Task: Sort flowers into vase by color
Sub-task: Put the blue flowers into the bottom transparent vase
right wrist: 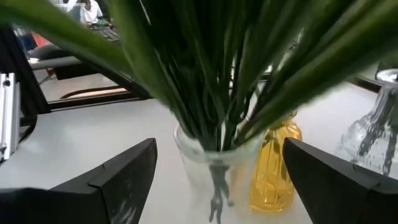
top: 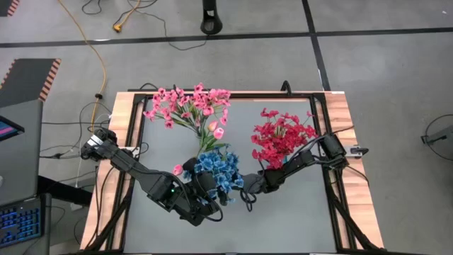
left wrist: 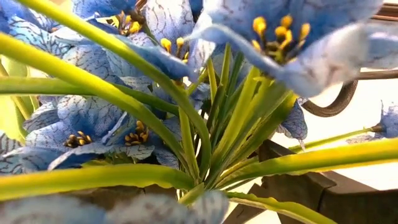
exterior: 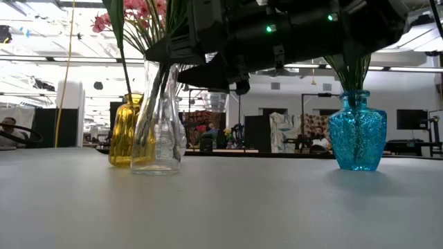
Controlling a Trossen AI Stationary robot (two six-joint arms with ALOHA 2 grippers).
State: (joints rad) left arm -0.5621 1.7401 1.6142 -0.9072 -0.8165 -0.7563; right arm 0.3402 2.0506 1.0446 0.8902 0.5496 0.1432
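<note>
Already, most of the sorting appears done: the light pink flowers are gathered at the far side of the table, the deep red-pink flowers are bunched to the right, and the blue flowers are massed near the middle. From the low view, three vessels are seen: a yellow vase, a clear vase just beside it and nearer the camera, and a blue vase well apart to the right, each with green stems rising from its neck.

The left gripper is held high against the blue bunch, so that its wrist camera is filled by blue blossoms and stems; whether anything is grasped by it cannot be told, since its fingers are hidden. It is judged to be placing or settling a sprig there.

The right gripper is kept spread wide, nothing between its fingers, and is aimed at a clear vase holding stems, with the yellow vase behind. It is moving slowly.
</note>
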